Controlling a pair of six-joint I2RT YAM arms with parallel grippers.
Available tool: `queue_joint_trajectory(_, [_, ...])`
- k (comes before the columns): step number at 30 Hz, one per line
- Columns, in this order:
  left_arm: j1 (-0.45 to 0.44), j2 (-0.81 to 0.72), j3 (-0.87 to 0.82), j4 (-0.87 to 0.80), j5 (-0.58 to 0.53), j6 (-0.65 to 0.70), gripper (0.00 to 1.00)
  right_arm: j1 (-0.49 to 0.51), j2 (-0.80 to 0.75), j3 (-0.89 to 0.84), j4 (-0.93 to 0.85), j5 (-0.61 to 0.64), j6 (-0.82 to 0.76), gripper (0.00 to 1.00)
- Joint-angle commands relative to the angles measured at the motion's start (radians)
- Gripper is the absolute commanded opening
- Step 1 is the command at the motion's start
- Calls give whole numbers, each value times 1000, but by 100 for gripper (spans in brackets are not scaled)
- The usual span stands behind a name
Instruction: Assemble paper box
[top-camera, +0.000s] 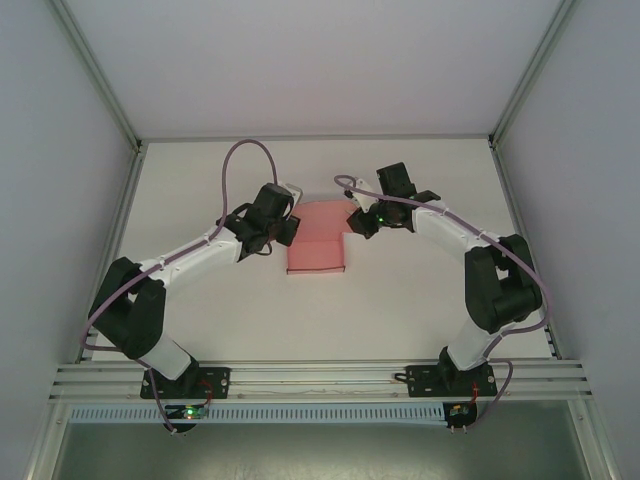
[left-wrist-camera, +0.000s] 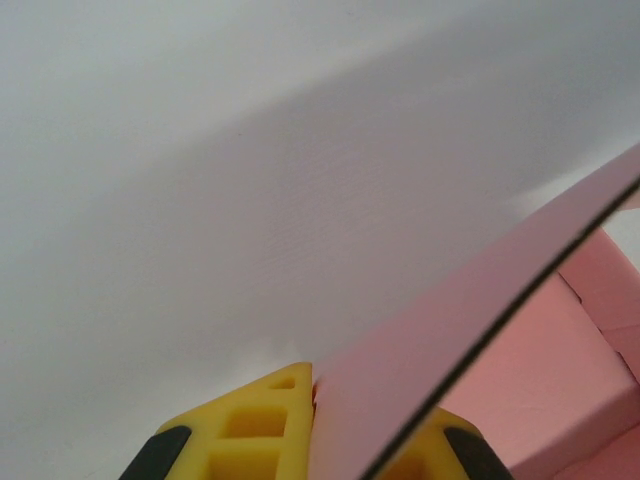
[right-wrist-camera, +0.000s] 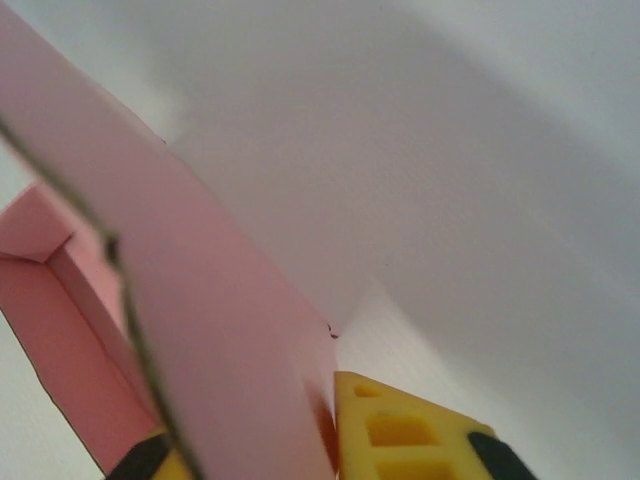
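Going from the bottom of the overhead view upward: both arms reach in from their bases over the table (top-camera: 380, 312), and the paper box (top-camera: 318, 245) sits in the centre of the frame, right between them. The left gripper (top-camera: 284, 229) is clenched on the box's left edge and the right gripper (top-camera: 356, 219) is clamped on its right edge. The wrist cams back that up: at the bottom of each frame the yellow fingers (left-wrist-camera: 262, 425) pinch a thin pink panel. Past that panel you can see folded corners and short walls standing, so I'd call it partway done. The lower part of the box in the overhead view looks like a tray with its walls already up to me, so the lid probably needs folding over and tucking in.
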Motion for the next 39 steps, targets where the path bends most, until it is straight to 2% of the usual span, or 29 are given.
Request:
queue_joint_trajectory(1, [4, -9, -6, 44, -52, -40, 0, 23, -17, -21, -12, -14, 44, 7])
queue_joint_trajectory(5, [5, 16, 37, 24, -79, -258, 0, 93, -48, -44, 82, 85, 200, 4])
queue_joint_trajectory(8, [-7, 30, 24, 87, -60, -409, 0, 158, -79, -92, 231, 210, 372, 4])
queue_joint_trajectory(13, [-37, 43, 31, 123, -189, -518, 0, 199, -114, -214, 600, 311, 706, 3])
queue_joint_trajectory(16, [-43, 36, 0, 202, -173, -573, 0, 238, -119, -257, 746, 369, 821, 3])
queue_joint_trajectory(19, [-43, 42, -21, 265, -158, -608, 0, 271, -102, -272, 858, 364, 908, 5])
queue_joint_trajectory(27, [-43, 44, -115, 398, -189, -634, 0, 335, -64, -341, 928, 476, 812, 5])
queue_joint_trajectory(30, [-45, 55, -154, 479, -186, -658, 0, 338, -50, -371, 953, 448, 778, 4])
queue_joint_trajectory(39, [-44, 74, -114, 559, -23, -702, 0, 347, -4, -407, 963, 341, 762, 2])
